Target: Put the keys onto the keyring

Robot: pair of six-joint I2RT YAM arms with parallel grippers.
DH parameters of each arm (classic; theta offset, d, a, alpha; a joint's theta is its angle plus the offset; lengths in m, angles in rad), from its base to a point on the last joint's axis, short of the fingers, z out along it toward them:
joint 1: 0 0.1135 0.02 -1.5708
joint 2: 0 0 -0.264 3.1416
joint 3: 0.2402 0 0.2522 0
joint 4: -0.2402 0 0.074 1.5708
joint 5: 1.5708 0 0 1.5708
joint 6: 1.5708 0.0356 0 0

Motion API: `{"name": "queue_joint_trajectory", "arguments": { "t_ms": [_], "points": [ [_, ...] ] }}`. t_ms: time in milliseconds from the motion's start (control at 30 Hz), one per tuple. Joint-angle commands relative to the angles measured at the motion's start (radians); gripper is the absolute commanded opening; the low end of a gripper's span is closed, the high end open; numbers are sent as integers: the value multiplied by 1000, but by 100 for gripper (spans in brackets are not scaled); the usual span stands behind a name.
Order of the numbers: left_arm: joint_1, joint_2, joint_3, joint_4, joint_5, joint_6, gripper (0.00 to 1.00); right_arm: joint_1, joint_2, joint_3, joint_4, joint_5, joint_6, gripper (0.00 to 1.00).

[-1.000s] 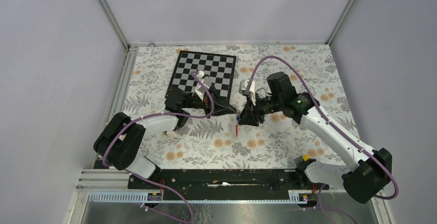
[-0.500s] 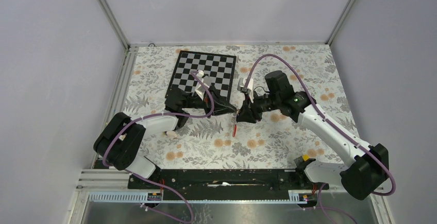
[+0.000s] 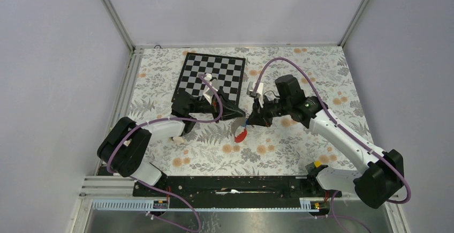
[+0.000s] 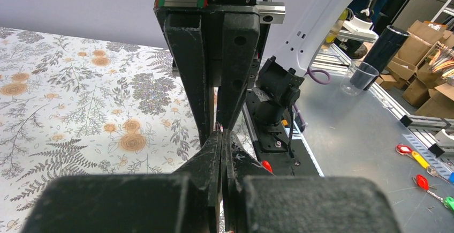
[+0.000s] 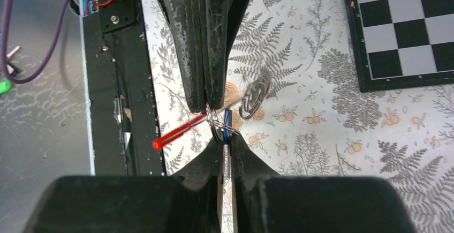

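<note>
The floral-patterned bench (image 3: 300,152) took up most of the enclosure. The two arms met over its middle. The left arm (image 3: 155,128) ran from its base at the near left, elbow bent, forearm stretched rightward well above the surface. The right arm (image 3: 342,136) rose from the near right corner and angled up and leftward, its wrist dipping toward the same spot. A black-and-white chessboard (image 3: 211,75) lay flat behind the left arm's wrist, toward the far side, apart from the meeting point.

The left fingers (image 3: 242,118) and the right fingers (image 3: 251,120) pointed at each other, tip nearly against tip. Both pairs were pressed together with no gap that I could see. From the right wrist, the left fingers looked pinched on a thin wire ring at the top of the keyring (image 5: 179,133). Its red strap trailed away from that ring toward the bench's near rail, and from above it hung just under the two tips. A grey metal coil (image 5: 256,96) dangled just beside, on the chessboard side.

The keys (image 5: 227,121) showed only as a slim blue sliver running into the right fingers, which seemed clamped on it, touching the wire ring. The dark key itself was too small to make out. From the left wrist, the right fingers blocked the pinch entirely.
</note>
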Motion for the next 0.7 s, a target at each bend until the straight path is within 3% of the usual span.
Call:
{"name": "queue_joint_trajectory", "arguments": {
  "t_ms": [0,167,667],
  "points": [
    [10,-29,1,54,-22,19,0,-6,-47,3,-5,56,-35,6],
    [14,-31,1,56,-17,19,0,-12,-68,10,-29,90,-57,0],
    [23,-34,-3,21,9,60,0,-13,-107,54,-108,189,-116,0]
  ]
}}
